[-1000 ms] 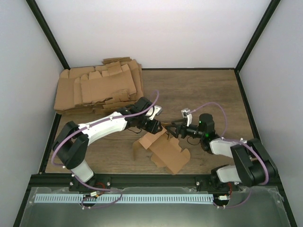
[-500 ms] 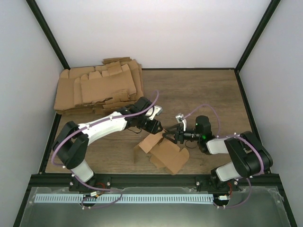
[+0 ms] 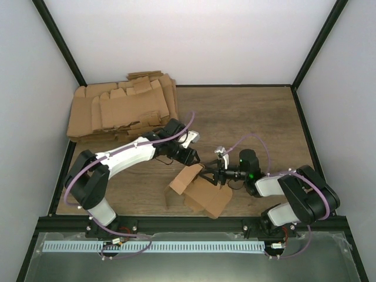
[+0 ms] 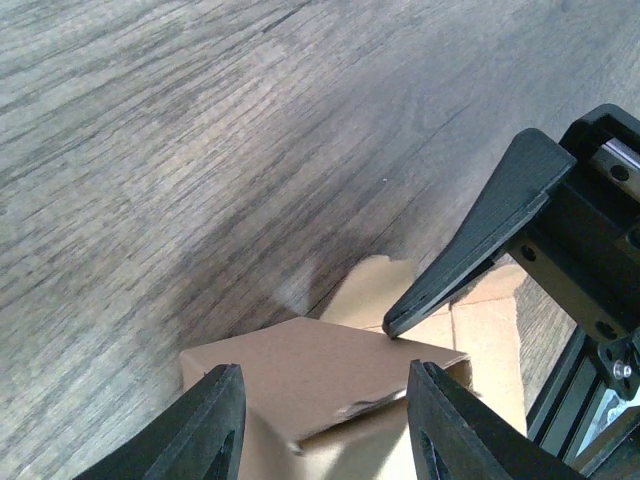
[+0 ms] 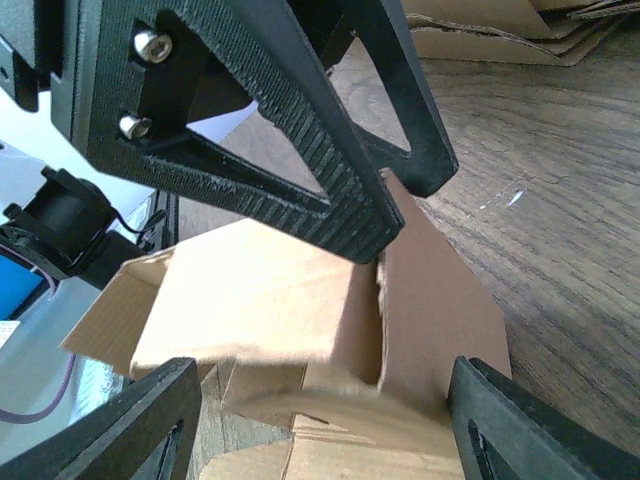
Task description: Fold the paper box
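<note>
Between the fingers of the left gripper [image 4: 322, 375] stands a raised panel of the paper box [image 3: 200, 191], but those jaws stand part open, not clamped on the cardboard. The right gripper [image 5: 322, 385] has its jaws wide apart with the half-formed box between them. One fingertip [image 4: 392, 325] touches the panel's top edge, but I cannot tell whether the jaws squeeze it. The box lies on the wooden table [image 3: 258, 111] between the two arms, near the front edge, partly raised with its flaps splayed. A pile of flat cardboard blanks [image 3: 120, 108] sits well apart at the back left. The box looks light and thin. It is probably stiff across its panels and bends at the creases. It could easily crush or tear at the tabs, and it is likely to slide on the wood. It is best held by a panel edge close to a crease, with one gripper anchoring it while the other pushes a flap.
</note>
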You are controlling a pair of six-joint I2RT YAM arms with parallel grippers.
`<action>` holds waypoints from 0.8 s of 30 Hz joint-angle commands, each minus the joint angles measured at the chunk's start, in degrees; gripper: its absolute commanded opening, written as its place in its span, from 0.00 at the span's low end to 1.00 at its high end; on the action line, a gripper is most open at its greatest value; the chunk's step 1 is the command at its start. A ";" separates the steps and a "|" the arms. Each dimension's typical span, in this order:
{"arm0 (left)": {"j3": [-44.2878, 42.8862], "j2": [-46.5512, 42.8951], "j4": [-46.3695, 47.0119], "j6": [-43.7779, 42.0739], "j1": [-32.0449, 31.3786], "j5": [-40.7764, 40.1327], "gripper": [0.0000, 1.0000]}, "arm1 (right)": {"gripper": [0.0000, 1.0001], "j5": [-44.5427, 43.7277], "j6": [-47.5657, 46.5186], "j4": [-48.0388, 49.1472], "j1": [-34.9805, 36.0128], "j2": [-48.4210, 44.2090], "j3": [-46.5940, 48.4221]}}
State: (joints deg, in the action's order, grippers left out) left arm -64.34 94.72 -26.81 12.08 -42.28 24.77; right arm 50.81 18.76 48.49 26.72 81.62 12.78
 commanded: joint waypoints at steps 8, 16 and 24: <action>1.39 -1.12 -0.16 -2.78 4.05 5.87 0.47 | 0.68 -5.61 -8.55 -4.14 4.80 0.03 2.55; 2.42 -1.11 0.36 -2.35 4.03 6.98 0.47 | 0.62 -10.59 -11.89 -7.69 7.45 0.49 4.41; 2.44 -2.81 0.14 -1.40 4.05 6.40 0.48 | 0.62 -15.52 -14.00 -8.60 10.01 1.09 5.19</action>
State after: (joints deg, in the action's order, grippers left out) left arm -61.91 94.59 -27.11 10.46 -38.26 30.68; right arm 38.89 7.09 40.47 36.03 82.26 16.16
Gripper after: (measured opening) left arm 0.476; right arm 0.616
